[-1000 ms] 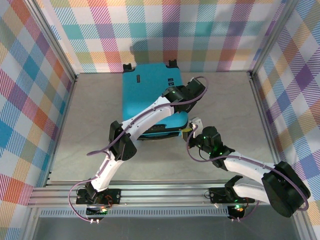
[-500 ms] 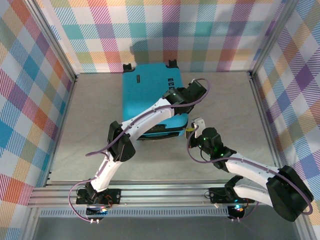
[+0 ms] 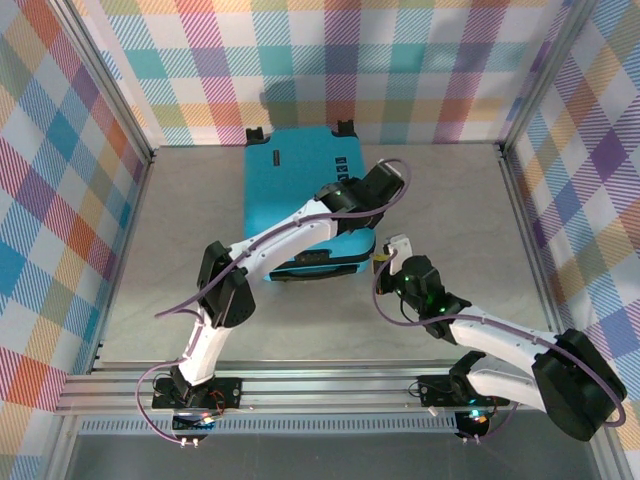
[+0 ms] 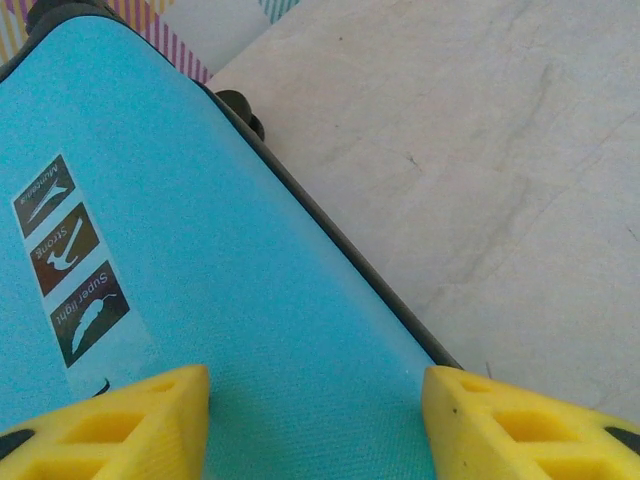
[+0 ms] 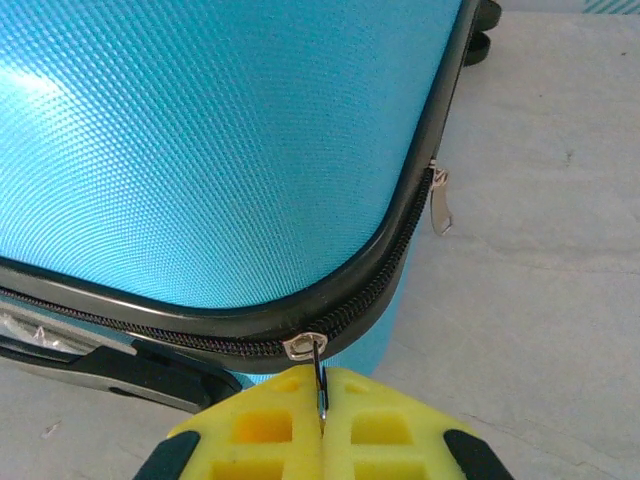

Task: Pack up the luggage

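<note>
Now, on the left, our left arm (image 3: pixel 262 245) reaches in a long bend across the luggage (image 3: pixel 295 185). Its tool (image 4: pixel 315 400) hangs over the shell by the luggage's right edge, the yellow fingers (image 4: pixel 140 420) well apart and nothing between them. The luggage lies flat and closed on the bench (image 3: pixel 450 200), wheels (image 3: pixel 257 134) toward the plaid wall. We see a turquoise dimpled shell, three dark labels (image 4: pixel 70 260) and a black zipper seam (image 5: pixel 385 265). At the luggage's near right corner our right arm (image 3: pixel 490 340) lies low, its tool (image 5: pixel 322 400) pinched tight on the zipper pull (image 5: pixel 319 368).
</note>
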`<state>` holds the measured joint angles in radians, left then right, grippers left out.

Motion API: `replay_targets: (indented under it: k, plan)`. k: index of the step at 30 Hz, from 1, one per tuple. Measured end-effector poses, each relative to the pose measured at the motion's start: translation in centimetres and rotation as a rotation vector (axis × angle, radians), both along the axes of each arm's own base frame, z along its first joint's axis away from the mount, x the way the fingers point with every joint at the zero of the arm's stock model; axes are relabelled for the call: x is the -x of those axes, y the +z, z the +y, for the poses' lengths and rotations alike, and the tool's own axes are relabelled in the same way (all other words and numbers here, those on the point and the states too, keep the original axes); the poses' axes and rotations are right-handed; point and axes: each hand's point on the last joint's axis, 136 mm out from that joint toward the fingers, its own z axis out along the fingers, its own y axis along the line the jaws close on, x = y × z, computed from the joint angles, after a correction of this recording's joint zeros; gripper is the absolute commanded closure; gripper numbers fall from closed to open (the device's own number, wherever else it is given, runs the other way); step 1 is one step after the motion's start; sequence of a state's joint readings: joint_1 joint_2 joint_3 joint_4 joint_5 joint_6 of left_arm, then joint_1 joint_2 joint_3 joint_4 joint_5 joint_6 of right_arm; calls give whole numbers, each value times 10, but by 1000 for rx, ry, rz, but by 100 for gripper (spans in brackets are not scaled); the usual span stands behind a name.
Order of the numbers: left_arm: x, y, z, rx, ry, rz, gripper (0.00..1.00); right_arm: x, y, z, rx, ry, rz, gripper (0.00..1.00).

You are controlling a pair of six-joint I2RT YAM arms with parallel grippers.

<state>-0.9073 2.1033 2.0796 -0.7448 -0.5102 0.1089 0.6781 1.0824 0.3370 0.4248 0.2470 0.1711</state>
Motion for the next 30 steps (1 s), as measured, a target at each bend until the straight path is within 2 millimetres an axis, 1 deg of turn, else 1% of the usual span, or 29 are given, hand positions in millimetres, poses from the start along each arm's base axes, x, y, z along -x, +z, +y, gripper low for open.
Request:
replay_targets:
  k: [4, 9, 13, 16, 18, 21, 30]
  plan:
    - [10, 0, 10, 17, -23, 18, 46, 11, 0, 15, 8, 44, -10, 100]
    - [25, -1, 30, 34, -34, 39, 48, 29, -1, 39, 23, 116, -26, 100]
    - [37, -1, 46, 51, -20, 38, 47, 38, -1, 53, 32, 170, -45, 100]
    - [42, -2, 53, 78, -6, 31, 48, 36, -1, 52, 50, 171, -59, 100]
    - [42, -2, 55, 98, 2, 26, 48, 30, -1, 47, 57, 156, -63, 100]
    - [42, -2, 55, 114, 7, 19, 49, 21, -1, 40, 57, 142, -65, 100]
    - [41, -1, 55, 126, 15, 17, 50, 6, -1, 33, 40, 151, -72, 100]
